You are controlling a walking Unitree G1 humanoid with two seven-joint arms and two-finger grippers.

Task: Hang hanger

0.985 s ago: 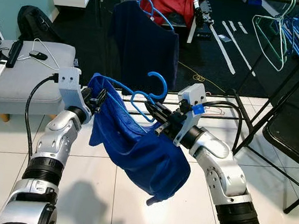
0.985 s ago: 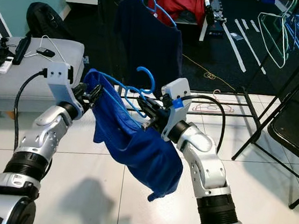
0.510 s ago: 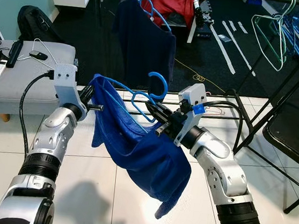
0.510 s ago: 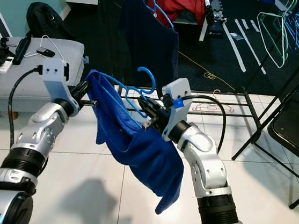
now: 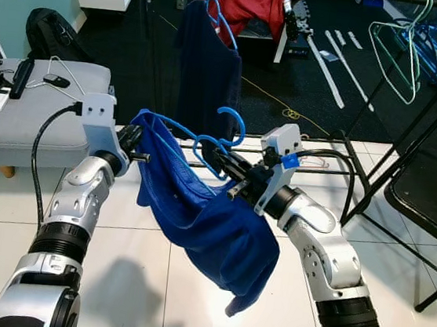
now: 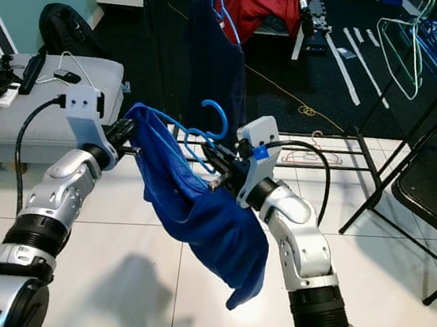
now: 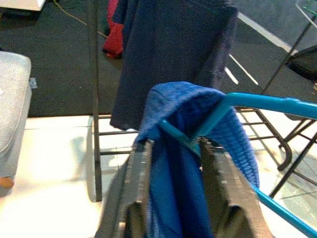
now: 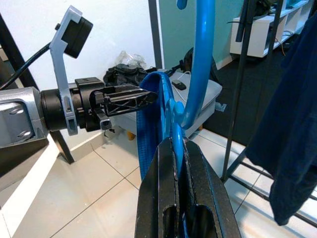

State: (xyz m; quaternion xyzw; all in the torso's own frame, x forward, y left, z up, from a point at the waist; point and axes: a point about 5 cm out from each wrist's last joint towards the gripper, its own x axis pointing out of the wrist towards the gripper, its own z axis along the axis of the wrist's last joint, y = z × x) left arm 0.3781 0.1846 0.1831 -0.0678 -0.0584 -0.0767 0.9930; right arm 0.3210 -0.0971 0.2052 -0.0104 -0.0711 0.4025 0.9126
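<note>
**Shirt-laden hanger held below the rail**

Hanger (image 5: 205, 140) in blue plastic was held between both arms in front of the robot, low before the black clothes rack (image 5: 150, 37), with a blue shirt (image 5: 212, 218) draped over it and sagging toward the white tiled floor (image 5: 142, 281). The right gripper (image 5: 217, 162) was pressed together on the hanger's neck just under the hook, as was plain in the right wrist view, where the black fingers (image 8: 163, 198) were seen clamped on the blue stem. The left gripper (image 5: 136, 154) was spread, its two fingers (image 7: 136, 188) set either side of the hanger's shoulder end and the cloth folded over it; whether the pads touched the fabric could not be judged.

The hanger was judged stiff and light but smooth enough to twist in a narrow pinch, so the neck was taken as the soundest hold. The shirt was judged soft and limp, its weight hung to one side, and liable to slide off an arm tilted too far.

The rack's top rail was cut off at the upper edge of the head views, beside a dark navy garment (image 5: 210, 60) already hung. The hanger's far arm was buried under cloth, and the shirt's collar could not be made out.
</note>
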